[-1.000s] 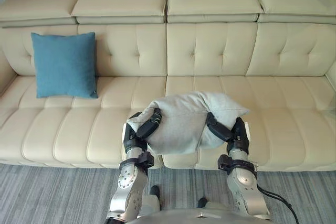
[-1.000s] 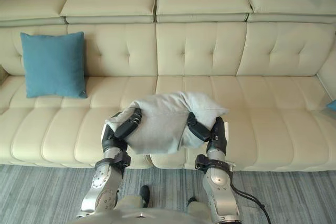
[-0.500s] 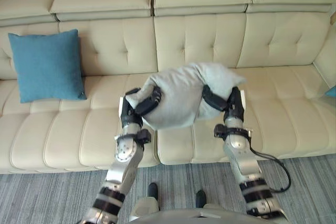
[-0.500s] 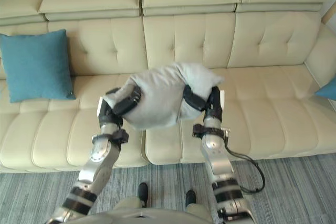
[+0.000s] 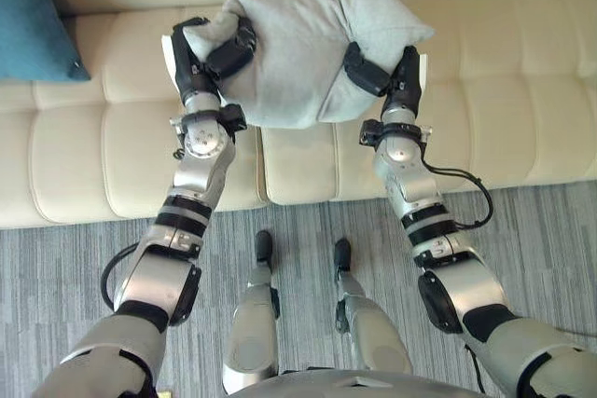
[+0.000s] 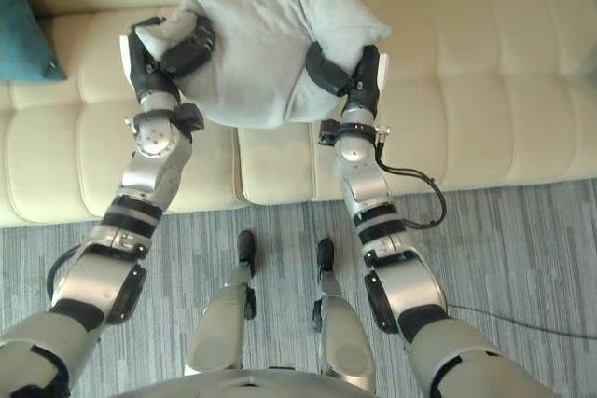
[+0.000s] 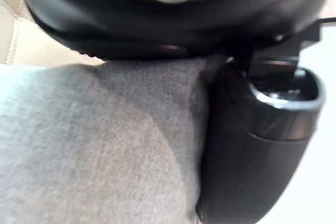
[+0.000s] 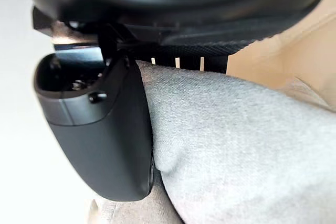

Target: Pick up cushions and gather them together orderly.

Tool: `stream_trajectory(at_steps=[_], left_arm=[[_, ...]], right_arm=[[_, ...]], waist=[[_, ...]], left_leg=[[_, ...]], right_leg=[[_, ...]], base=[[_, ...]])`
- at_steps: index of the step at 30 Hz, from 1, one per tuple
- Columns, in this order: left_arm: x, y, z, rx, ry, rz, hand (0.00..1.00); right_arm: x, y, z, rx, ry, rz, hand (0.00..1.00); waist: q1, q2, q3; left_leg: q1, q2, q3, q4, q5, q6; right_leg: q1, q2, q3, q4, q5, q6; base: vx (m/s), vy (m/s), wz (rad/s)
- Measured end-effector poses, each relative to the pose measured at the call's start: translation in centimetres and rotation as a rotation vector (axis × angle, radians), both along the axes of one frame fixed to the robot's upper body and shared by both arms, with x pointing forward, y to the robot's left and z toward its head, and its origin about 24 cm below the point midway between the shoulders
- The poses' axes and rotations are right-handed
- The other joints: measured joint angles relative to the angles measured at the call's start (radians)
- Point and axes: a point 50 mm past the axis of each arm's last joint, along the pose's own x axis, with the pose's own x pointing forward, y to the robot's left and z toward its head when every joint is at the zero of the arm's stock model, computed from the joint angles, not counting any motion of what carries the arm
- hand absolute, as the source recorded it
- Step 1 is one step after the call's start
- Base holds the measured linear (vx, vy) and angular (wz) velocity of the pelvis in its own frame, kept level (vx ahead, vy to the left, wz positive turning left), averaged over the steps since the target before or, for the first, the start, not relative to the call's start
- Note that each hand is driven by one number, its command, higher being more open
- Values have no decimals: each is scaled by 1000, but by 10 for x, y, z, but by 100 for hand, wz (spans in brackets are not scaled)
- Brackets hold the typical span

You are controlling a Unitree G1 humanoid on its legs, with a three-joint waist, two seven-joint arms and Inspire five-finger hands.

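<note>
You have the grey cushion (image 5: 298,53) gripped between both arms, above the front of the sofa (image 5: 504,90) seat. Your left robot hand (image 5: 198,70) has its fingers curled over the cushion's left end. Your right robot hand (image 5: 401,81) digs its fingers into the right end. In each wrist view grey fabric is pressed against the thumb, so both hands are grasping it. The cushion looks lifted clear of the seat, though from this angle I can't rule out its lower edge brushing the leather.

By my reading the pick-up is done and the gathering is not. The blue cushion (image 5: 33,16) sits at the far left against the sofa, cut off by the view's edge and well apart from the grey one. What remains is to set the grey cushion down on the seat roughly where it is and release both hands. I can't tell whether other cushions wait elsewhere.
</note>
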Motion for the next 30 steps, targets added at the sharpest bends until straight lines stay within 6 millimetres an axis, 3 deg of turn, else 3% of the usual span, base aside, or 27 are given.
stream_trajectory(at_steps=[2,4,5,11,16,24,26,30], left_arm=[[6,3,10,2,-14,21,0],[11,7,31,1,-61,38,0],[11,8,34,-5,-71,42,100],[20,20,104,-38,-233,106,100],[15,34,145,-61,-330,178,100],[7,41,187,-80,-425,202,100],[-2,56,209,-61,-468,238,100],[-9,73,221,-45,-490,274,100]], right_arm=[[6,3,7,10,-1,8,0],[11,9,27,40,-51,30,0],[12,10,31,46,-62,34,100],[24,20,93,129,-213,76,100],[26,13,136,145,-313,64,100],[26,-13,192,182,-403,11,100],[24,-18,210,182,-429,6,100],[21,-34,224,185,-457,-13,100]], waist=[[-1,-1,20],[-2,-2,62],[-2,-2,64],[-5,-13,106],[-5,-21,128],[-6,-24,139],[-6,-23,145],[-3,-23,145]], left_leg=[[-19,0,4,0,5,1],[-39,0,12,-1,11,4],[-45,0,12,-1,13,6],[-110,-1,14,-63,73,6],[-157,-2,11,-79,99,8],[-189,-3,-16,-79,112,6],[-198,-3,-21,-79,116,6],[-201,-3,-35,-79,116,5]], right_leg=[[-22,0,7,0,8,1],[-47,0,18,0,17,3],[-54,0,19,0,20,5],[-154,2,34,-1,53,8],[-208,3,36,-2,70,12],[-224,3,6,-1,75,11],[-232,3,1,-1,75,10],[-230,3,-12,-1,75,10]], base=[[-38,29,-10],[-29,36,-12],[-19,31,-9],[-10,42,-6],[28,65,0],[66,103,9],[74,142,7],[56,112,8]])
